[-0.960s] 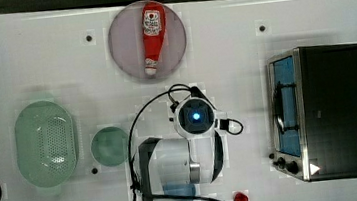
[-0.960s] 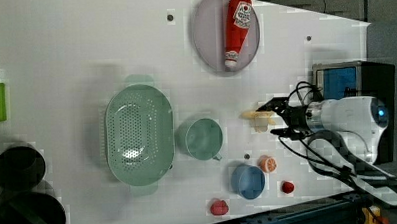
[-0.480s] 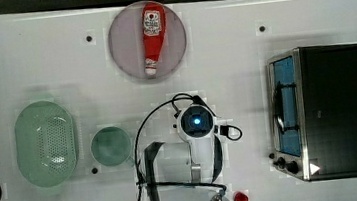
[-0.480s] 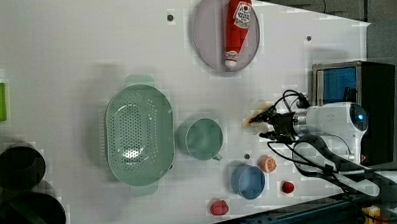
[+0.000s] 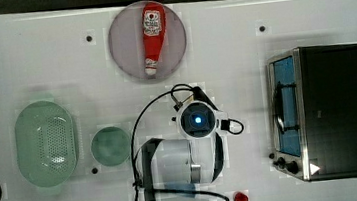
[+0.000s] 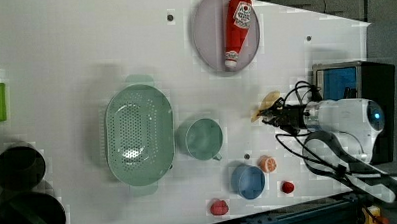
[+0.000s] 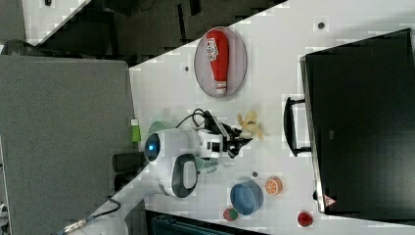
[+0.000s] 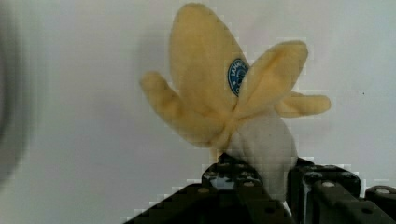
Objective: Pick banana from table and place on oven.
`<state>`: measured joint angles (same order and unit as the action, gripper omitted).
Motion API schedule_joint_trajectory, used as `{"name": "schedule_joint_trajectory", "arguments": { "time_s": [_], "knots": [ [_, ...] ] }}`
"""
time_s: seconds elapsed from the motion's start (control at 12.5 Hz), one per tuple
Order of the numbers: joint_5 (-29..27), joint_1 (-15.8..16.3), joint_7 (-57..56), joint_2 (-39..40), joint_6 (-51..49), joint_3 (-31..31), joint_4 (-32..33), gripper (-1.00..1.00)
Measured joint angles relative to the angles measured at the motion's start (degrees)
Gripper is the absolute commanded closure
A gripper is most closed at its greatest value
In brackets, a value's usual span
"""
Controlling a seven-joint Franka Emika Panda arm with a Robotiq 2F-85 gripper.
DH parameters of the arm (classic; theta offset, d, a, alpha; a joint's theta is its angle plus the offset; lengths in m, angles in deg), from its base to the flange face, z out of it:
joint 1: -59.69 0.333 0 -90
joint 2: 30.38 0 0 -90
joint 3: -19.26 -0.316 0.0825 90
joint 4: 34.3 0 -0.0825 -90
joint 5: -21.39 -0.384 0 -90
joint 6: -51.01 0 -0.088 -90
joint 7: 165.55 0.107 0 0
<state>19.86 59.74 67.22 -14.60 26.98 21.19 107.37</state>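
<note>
1 table (image 5: 241,48), white. 1 oven (image 5: 341,108) at top view's right, door shut. 1 colander (image 6: 139,135), 1 plate (image 6: 209,36) w/ 1 ketchup bottle (image 6: 237,28). 1 gripper (image 8: 271,186) clenched on 1 banana (image 8: 233,107), near table centre, well apart from oven.

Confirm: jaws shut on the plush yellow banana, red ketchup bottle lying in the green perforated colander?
Not quite. The red ketchup bottle lies on the round grey plate, as the top view shows. The jaws do grip the plush yellow banana.
</note>
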Motion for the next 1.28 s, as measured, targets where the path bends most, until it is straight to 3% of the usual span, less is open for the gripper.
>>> {"name": "schedule_joint_trajectory", "arguments": {
  "time_s": [0.32, 0.8, 1.12, 1.28],
  "knots": [
    [1.76, 0.44, 0.01, -12.41, -11.08, -0.54, -1.01, 0.57],
    [0.35, -0.46, 0.03, -24.97, -44.78, -0.22, -23.72, 0.57],
    [0.8, -0.32, 0.03, -27.84, -50.61, 4.96, -30.94, 0.57],
    [0.54, -0.11, -1.84, -27.24, -50.15, 9.72, -31.56, 0.57]
  ]
}}
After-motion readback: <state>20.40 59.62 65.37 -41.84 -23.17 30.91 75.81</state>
